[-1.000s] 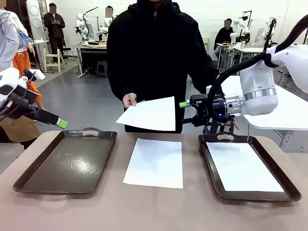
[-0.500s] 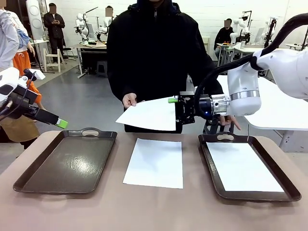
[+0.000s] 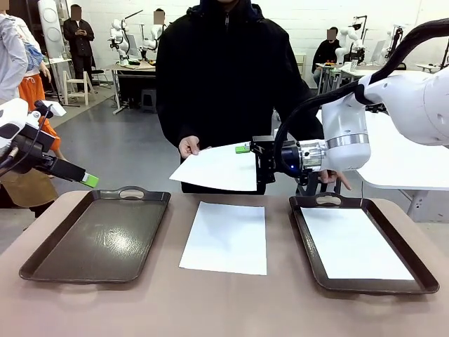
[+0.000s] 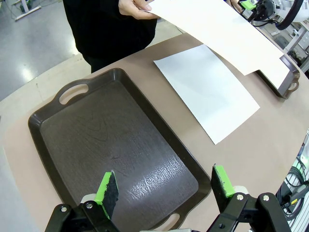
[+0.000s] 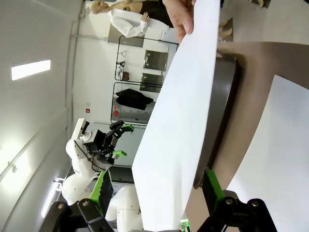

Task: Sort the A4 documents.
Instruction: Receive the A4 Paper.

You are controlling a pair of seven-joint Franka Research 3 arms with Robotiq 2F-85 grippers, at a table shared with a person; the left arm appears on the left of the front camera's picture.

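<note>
Sheet (image 3: 224,237) on table (image 3: 210,309) between left tray (image 3: 98,239) and right tray (image 3: 304,239) with second sheet (image 3: 354,243)

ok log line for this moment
right pincer: open, straddling held-out sheet | left pincer: open above left tray | person's hand: holding sheet

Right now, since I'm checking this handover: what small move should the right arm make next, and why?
Probably close the right gripper on the held sheet. The sheet's near edge lies between the open jaws, with gaps to both pads, while the person's hand holds the opposite corner. A firm pinch should come before the person lets go.
</note>
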